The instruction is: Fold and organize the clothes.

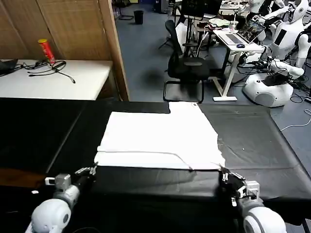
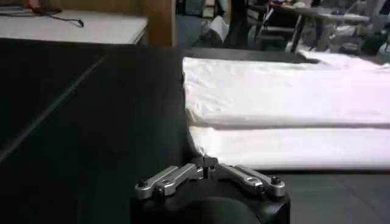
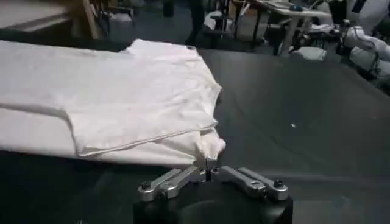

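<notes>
The white T-shirt (image 1: 160,136) lies plain side up on the black table (image 1: 262,141), partly folded, with a fold line running along its near part. My left gripper (image 1: 92,170) is at the shirt's near left corner, shut, with the corner of the cloth (image 2: 210,143) pinched at its tips (image 2: 205,164). At the near right corner, my right gripper (image 1: 223,171) is also shut and holds a bunched bit of the shoulder end between its tips (image 3: 209,164). No print shows on the shirt.
A white side table (image 1: 82,80) with a red can (image 1: 46,50) and cables stands at the back left. Behind the black table are an office chair (image 1: 187,68), a desk with a laptop (image 1: 245,34) and white robots (image 1: 272,87). Bare black tabletop lies on both sides of the shirt.
</notes>
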